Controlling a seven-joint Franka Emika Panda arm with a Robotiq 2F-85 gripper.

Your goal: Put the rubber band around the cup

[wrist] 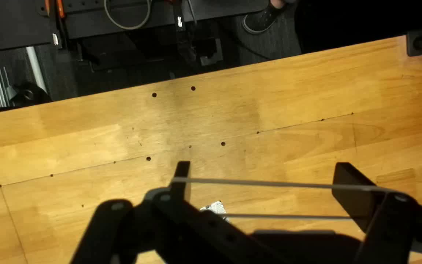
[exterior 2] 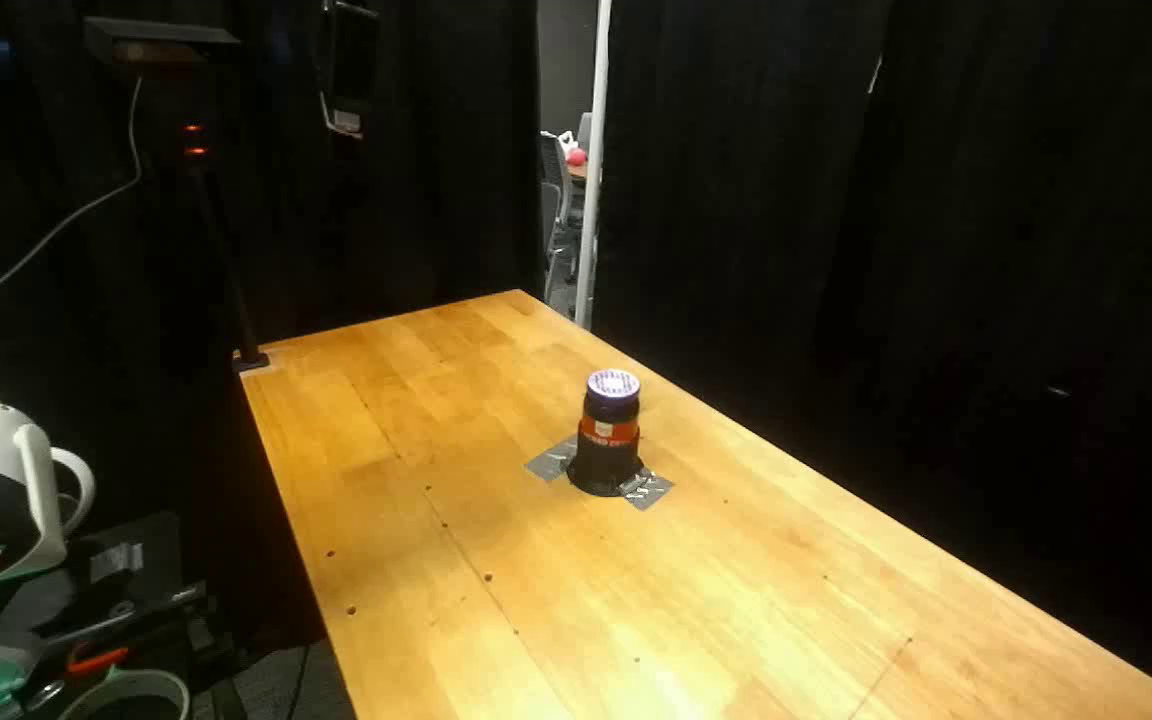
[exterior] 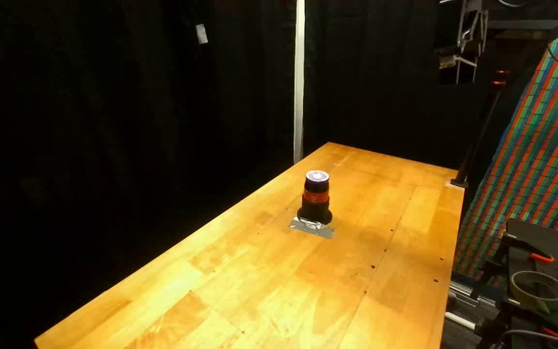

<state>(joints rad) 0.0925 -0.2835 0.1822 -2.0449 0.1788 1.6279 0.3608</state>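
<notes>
The cup stands upright on the wooden table in both exterior views. It has a pale printed top, a dark upper part, an orange-red band and a black flared base with silver tape at its foot. In the wrist view my gripper is open, with its fingers wide apart above the table. The rubber band, thin and pale, is stretched around both fingers as two nearly parallel strands. Nothing else shows between the fingers but a bit of silver tape on the table. The cup is hidden in the wrist view. I can make out the gripper high above the table in the exterior views.
Grey tape lies at the foot of the black base. A dark stand is fixed at the table's far corner. A side cart with a tape roll is beside the table. Dark curtains hang behind.
</notes>
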